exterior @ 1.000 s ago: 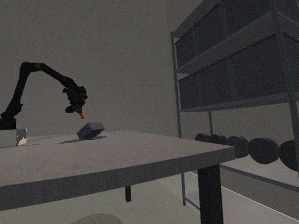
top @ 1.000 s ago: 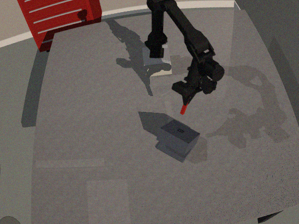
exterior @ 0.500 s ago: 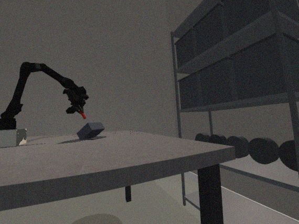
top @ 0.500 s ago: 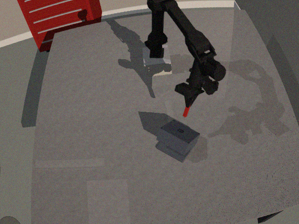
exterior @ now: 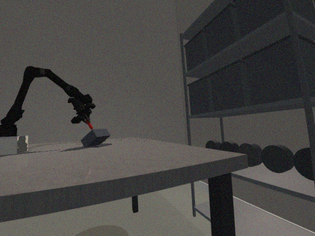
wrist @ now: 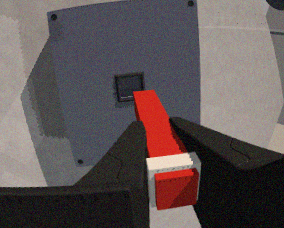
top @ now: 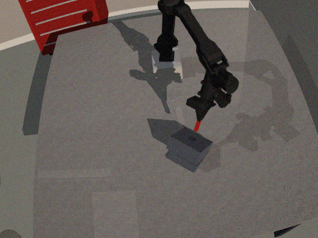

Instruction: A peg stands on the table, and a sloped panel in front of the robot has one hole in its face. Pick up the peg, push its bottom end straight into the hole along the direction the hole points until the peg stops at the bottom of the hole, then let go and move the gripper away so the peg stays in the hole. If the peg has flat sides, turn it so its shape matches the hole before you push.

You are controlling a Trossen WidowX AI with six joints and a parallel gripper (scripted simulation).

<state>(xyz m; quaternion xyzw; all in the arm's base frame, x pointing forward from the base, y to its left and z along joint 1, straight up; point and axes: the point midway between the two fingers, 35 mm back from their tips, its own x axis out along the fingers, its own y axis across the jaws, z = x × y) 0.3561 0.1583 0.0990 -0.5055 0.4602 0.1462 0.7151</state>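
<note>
While gripped (top: 199, 119) (exterior: 87, 120) (wrist: 159, 125), red square-sided peg (top: 197, 126) (exterior: 89, 125) (wrist: 159, 130), matte sloped panel (top: 192, 140) (exterior: 95, 137) (wrist: 170, 45)

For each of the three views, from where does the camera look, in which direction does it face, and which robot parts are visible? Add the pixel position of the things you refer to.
Top: high above the table (top: 83, 140) (exterior: 124, 181), facing steeply down; the whole arm (top: 192, 25) (exterior: 58, 79) shows.
Exterior: low, off the table's side, looking across it toward wall and shelf rack (exterior: 187, 94); the arm shows in profile.
Wrist: on the arm's end, facing along the fingers to the panel (wrist: 165, 45); only fingers show.
Top and wrist share the square hole (top: 192, 139) (wrist: 129, 87).
</note>
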